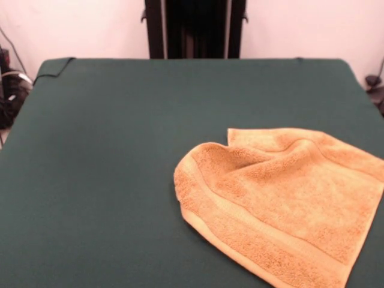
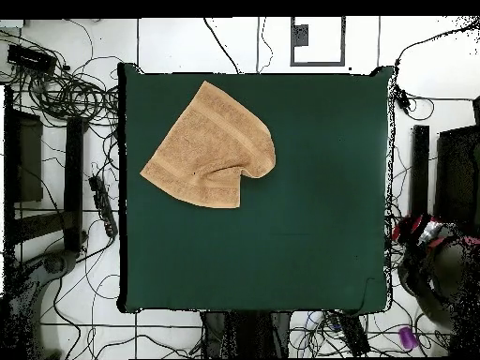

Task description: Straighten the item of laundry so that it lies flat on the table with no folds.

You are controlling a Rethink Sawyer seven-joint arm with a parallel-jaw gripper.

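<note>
An orange-tan terry towel, the item of laundry [image 1: 282, 198] [image 2: 208, 147], lies on the dark green table [image 1: 108, 150] [image 2: 309, 216]. In the front view it sits at the near right; in the overhead view it is at the upper left, turned like a diamond. One corner is tucked under, giving a rounded folded edge and a crease running in from it. A woven border band runs along one side. The gripper appears in the overhead view, just off the table's right edge, but not in the front view.
Around the table, the overhead view shows white floor with tangled cables [image 2: 66, 89], dark stands on both sides and a purple object [image 2: 406, 337] at the lower right. The towel's left corner reaches close to the table's edge [image 2: 123, 173].
</note>
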